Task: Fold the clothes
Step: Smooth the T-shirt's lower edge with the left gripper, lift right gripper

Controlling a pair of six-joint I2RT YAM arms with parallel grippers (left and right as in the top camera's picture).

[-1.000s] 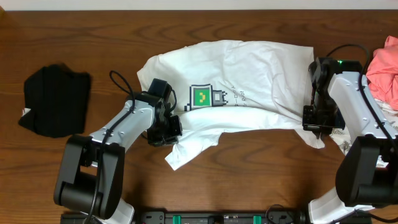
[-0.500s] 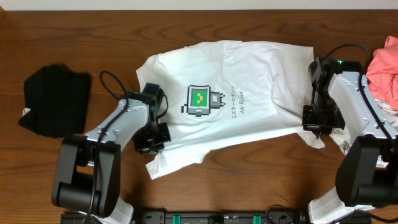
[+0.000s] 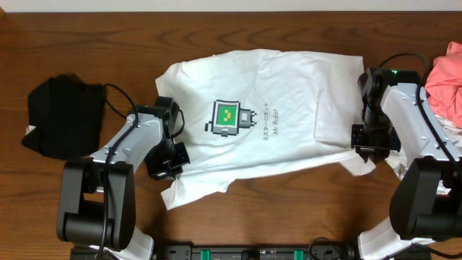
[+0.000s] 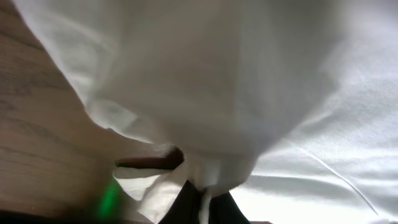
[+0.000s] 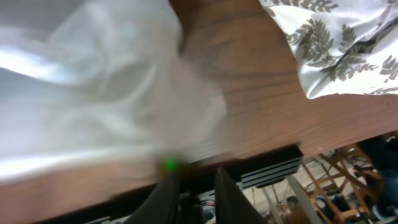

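The white T-shirt [image 3: 289,79] lies spread across the table's middle, its green-and-black robot print [image 3: 229,118] facing up. My left gripper [image 3: 167,159] sits at the shirt's lower left corner. In the left wrist view it [image 4: 204,202] is shut on a pinched fold of the white cloth [image 4: 249,74]. My right gripper [image 3: 372,144] hovers over the shirt's right edge. In the right wrist view its fingers [image 5: 196,193] stand slightly apart with nothing between them, and the blurred white cloth [image 5: 93,93] lies beyond them.
A black garment [image 3: 61,115] is bunched at the far left. A pink garment [image 3: 447,76] lies at the right edge, with a leaf-patterned white cloth [image 5: 336,43] beside my right arm. The table's front edge [image 5: 261,149] runs well clear of my right fingers.
My left gripper dragged the shirt's lower left corner leftward, flattening it and uncovering the whole print. My right gripper's fingers parted and the cloth slipped out of them.
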